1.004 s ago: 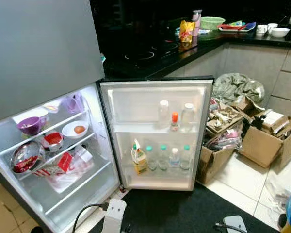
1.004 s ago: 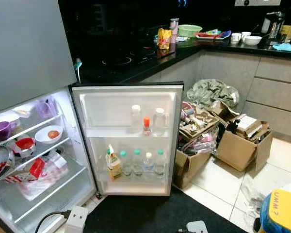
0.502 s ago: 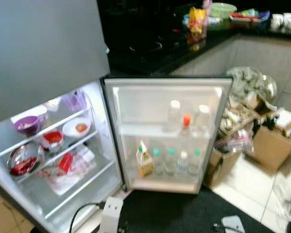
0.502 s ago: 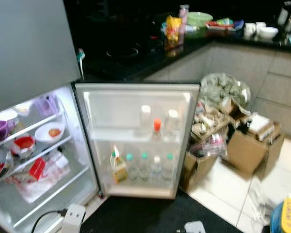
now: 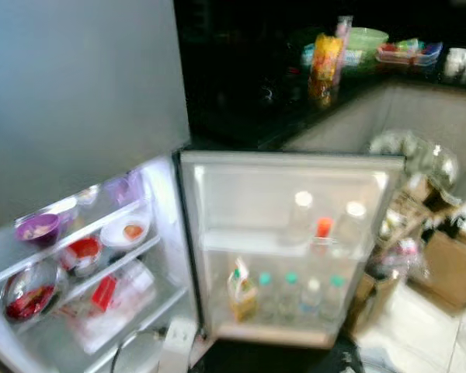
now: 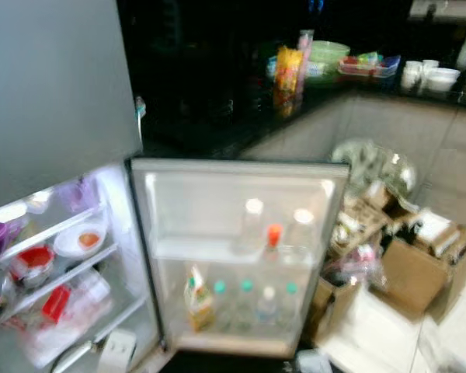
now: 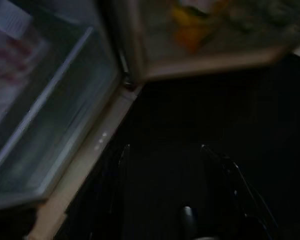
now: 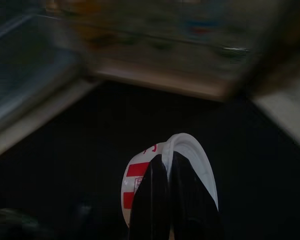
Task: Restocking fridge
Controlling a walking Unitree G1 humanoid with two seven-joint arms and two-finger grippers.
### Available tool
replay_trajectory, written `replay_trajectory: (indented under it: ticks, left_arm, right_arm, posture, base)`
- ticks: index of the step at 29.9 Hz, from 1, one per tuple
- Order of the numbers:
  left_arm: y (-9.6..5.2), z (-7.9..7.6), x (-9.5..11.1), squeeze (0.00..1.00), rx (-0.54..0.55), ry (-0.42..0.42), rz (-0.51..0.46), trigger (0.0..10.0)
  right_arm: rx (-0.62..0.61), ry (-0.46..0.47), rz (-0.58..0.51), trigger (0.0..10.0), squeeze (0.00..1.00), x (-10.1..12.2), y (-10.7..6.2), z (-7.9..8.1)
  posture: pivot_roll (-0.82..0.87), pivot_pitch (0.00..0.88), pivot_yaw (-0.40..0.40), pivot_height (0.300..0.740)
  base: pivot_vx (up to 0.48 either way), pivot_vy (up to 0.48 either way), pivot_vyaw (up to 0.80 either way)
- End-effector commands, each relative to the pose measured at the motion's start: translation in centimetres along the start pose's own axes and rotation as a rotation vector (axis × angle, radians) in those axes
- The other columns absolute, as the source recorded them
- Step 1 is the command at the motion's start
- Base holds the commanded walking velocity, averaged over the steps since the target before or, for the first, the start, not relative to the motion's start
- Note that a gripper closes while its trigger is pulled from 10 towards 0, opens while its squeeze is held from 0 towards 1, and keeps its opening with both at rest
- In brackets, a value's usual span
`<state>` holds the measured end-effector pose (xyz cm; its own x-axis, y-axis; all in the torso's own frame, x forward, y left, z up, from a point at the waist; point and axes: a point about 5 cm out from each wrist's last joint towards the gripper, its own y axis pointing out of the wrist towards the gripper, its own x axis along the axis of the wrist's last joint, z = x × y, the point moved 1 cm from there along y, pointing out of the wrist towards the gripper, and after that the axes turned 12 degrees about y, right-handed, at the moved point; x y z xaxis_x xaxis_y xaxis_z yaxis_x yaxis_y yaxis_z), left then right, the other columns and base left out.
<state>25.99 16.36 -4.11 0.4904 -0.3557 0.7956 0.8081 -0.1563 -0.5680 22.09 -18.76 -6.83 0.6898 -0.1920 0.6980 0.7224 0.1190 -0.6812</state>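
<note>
purple bowl (image 5: 38, 230), orange bottle cap (image 5: 324, 227)

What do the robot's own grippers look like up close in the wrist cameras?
The right gripper has two long, glossy black fingers that taper from a broad base to rounded tips, smooth and with no markings on them that can be made out. The left gripper is much the same, two slim black fingers in deep shade, little more than faint curved outlines. No cables can be made out on either.

Your head views are motion-blurred — labels on the door bottles (image 5: 291, 291) can't be read. The steel bowl (image 5: 27, 291) is cut off by the frame edge in the right eye view. In the right wrist view the right pincer (image 8: 171, 200) hides most of a red-and-white tub (image 8: 140, 182) — its print is illegible.
</note>
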Motion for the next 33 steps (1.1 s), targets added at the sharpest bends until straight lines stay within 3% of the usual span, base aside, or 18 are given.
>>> replay_trajectory:
  ticks: [1, 19, 27, 28, 33]
  left_arm:
    - [-0.1, 0.2, -0.2, 0.00, -0.004, 0.017, 0.010, 10.0]
    - [0.3, -0.5, 0.7, 0.00, -0.047, 0.033, -0.017, 10.0]
    - [0.4, -0.6, 0.9, 0.00, -0.068, 0.049, -0.020, 10.0]
    - [0.4, -0.6, 1.0, 0.00, -0.079, 0.052, -0.022, 10.0]
    - [0.6, -1.1, 1.2, 0.00, -0.115, 0.041, -0.022, 10.0]
  right_arm:
    - [-0.024, 0.005, 0.000, 10.0, 0.00, 0.0, -0.3, -0.9]
    - [-0.001, 0.072, -0.009, 10.0, 0.00, 0.1, -0.3, -1.1]
    - [0.177, 0.003, 0.059, 10.0, 0.00, 0.6, -0.1, 0.4]
    - [0.253, -0.045, 0.103, 10.0, 0.00, 0.5, 0.0, 1.1]
    - [0.389, -0.087, 0.154, 10.0, 0.00, 0.9, -0.3, 1.8]
  posture:
    - [-0.08, 0.088, 0.064, 0.740]
    - [-0.10, 0.091, 0.087, 0.740]
    - [-0.11, 0.085, 0.107, 0.740]
    - [-0.12, 0.083, 0.115, 0.740]
    - [-0.14, 0.079, 0.135, 0.740]
  base:
    - [0.371, 0.000, 0.00]
    - [0.316, 0.000, 0.00]
    - [0.000, 0.000, 0.00]
    - [0.000, 0.000, 0.00]
    - [0.000, -0.192, 0.00]
